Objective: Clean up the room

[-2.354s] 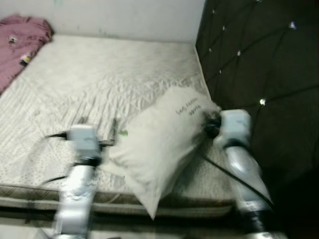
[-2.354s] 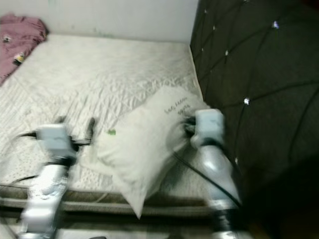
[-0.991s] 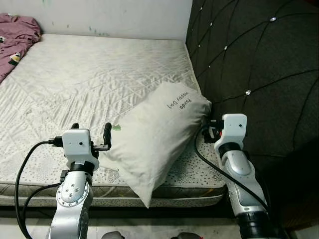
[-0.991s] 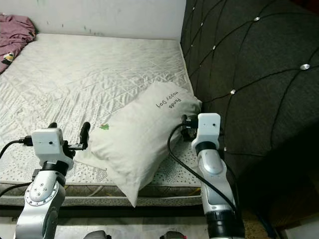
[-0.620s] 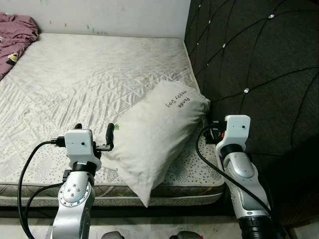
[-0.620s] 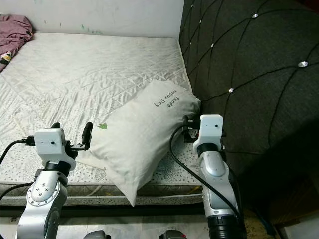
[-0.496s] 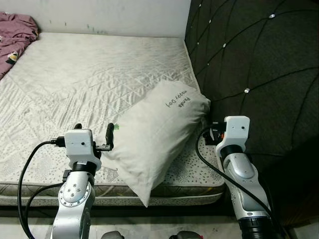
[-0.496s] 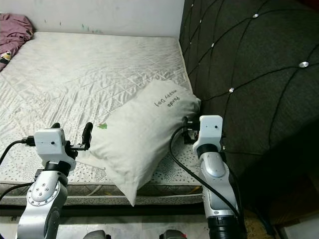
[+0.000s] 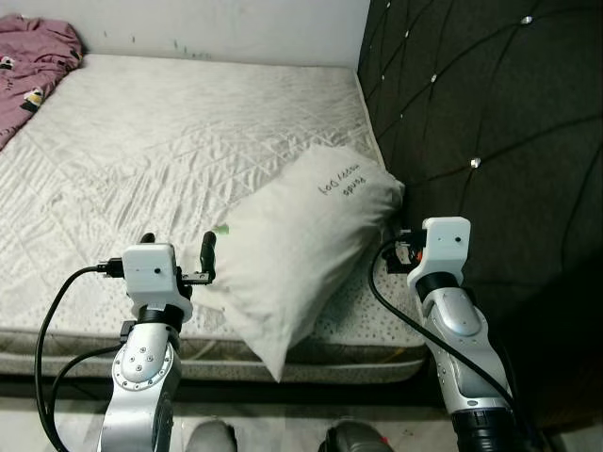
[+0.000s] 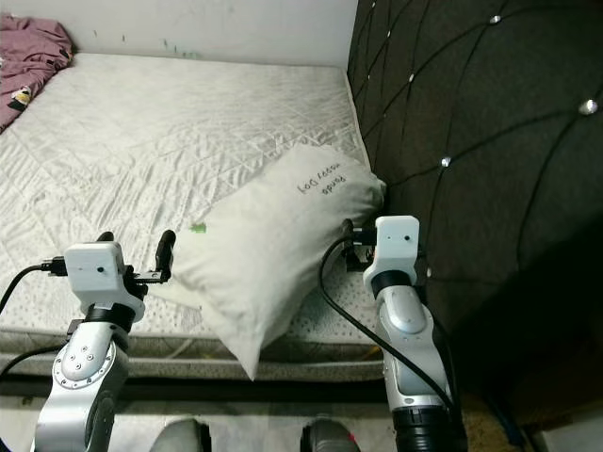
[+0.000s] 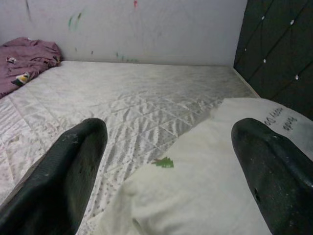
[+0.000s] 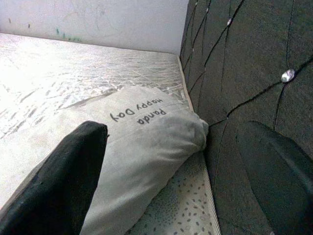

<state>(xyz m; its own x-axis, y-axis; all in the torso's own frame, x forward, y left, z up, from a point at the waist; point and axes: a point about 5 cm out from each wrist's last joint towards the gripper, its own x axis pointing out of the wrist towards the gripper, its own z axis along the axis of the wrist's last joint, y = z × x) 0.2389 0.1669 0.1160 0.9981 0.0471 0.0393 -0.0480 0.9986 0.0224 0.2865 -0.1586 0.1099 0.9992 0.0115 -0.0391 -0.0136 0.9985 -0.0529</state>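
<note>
Pillow (image 9: 301,250) lies askew at lower centre, overhanging the mattress (image 9: 170,141) edge beside the headboard (image 9: 490,141). Left tool (image 9: 179,256) and right tool (image 12: 171,161) flank it, both released. Straightening seems underway; next, they'd close in on it.

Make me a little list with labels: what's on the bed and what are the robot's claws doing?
bed: bare white quilted mattress against a black tufted headboard
pillow: white pillow with dark lettering, corner hanging over the mattress edge
far corner: crumpled pink cloth
left gripper: open, beside the pillow
right gripper: open, at the pillow's headboard end
</note>
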